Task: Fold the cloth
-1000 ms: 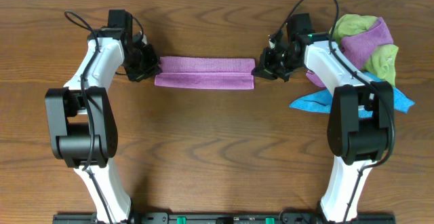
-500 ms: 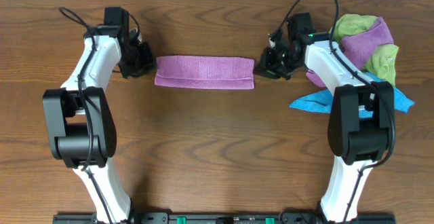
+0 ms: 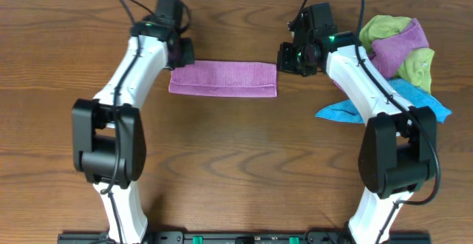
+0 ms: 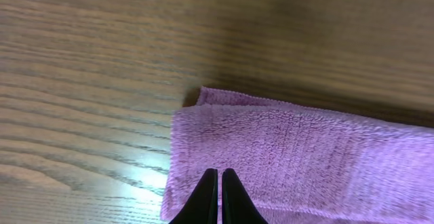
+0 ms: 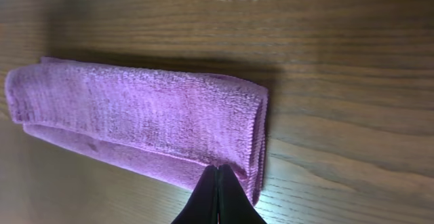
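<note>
Purple cloth (image 3: 222, 78) lies on the wooden table (image 3: 236, 155), far-centre between the two arms, folded into a long narrow strip running left to right. The layers are stacked flat, with a lower edge showing along the near side. Left claw (image 4: 218, 182): tips pressed together, nothing between them, over the left end of the strip just inside its short edge. From the left wrist camera, the cloth's far-left corner shows a second layer peeking out slightly behind the top one. Right claw (image 5: 218, 178): tips likewise closed tight with no fabric seen between them, set at the right end of the strip where the fold rounds over. Whether either claw's tips touch the pile or sit just above it cannot be told from these views. The right wrist camera shows the strip reaching away to the left, doubled, with the lower layer jutting out past the upper along one long side. To the right of the right arm sits a heap of other cloths: green (image 3: 380, 28), purple (image 3: 400, 46), and a blue one (image 3: 430, 108) spread flat nearest the table's edge, well apart from the folded strip.
</note>
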Robot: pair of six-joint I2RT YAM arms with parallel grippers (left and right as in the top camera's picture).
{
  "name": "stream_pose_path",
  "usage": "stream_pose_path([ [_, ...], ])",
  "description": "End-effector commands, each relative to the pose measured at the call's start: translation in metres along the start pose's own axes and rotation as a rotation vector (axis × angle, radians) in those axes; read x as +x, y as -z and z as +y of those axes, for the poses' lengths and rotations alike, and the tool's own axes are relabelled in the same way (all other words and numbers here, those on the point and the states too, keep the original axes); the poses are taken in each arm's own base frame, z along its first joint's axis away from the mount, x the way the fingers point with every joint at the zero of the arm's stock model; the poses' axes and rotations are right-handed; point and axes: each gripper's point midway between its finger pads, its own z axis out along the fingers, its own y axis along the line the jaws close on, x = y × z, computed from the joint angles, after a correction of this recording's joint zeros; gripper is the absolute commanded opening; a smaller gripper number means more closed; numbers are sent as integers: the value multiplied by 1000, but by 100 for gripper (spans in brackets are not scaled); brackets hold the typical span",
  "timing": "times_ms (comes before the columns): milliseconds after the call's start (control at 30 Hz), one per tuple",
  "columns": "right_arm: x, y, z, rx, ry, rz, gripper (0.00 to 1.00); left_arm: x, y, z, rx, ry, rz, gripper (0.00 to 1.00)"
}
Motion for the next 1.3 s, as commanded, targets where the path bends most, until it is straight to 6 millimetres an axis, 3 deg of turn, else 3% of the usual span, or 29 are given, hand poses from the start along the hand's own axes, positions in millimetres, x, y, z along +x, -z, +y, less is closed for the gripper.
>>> stream_pose_path([
  [0,-4,3,-7,35,13,-11,1,6,-21,15,-113,-31,24,6],
  [333,-3,6,-19,50,-14,1,1,30,-57,21,-140,-36,124,6],
  [467,-4,6,-21,50,2,0,44,43,-74,22,-145,-40,172,6],
  [500,-4,7,-22,51,13,0,65,46,-78,22,-149,-42,184,6],
  [533,-4,7,-22,48,20,1,73,48,-79,22,-148,-42,190,6],
  [633,-5,10,-18,-76,31,25,83,51,-81,19,-129,-40,201,6],
  [733,-6,11,-8,-319,6,63,84,51,-81,19,-127,-40,202,5],
  [867,3,-1,-21,-404,-74,130,88,51,-81,19,-127,-40,201,6],
  [1033,13,-20,-11,-618,-128,205,84,51,-81,19,-127,-41,201,5],
  [1267,27,-45,-23,-611,-193,264,81,51,-81,19,-127,-41,203,6],
])
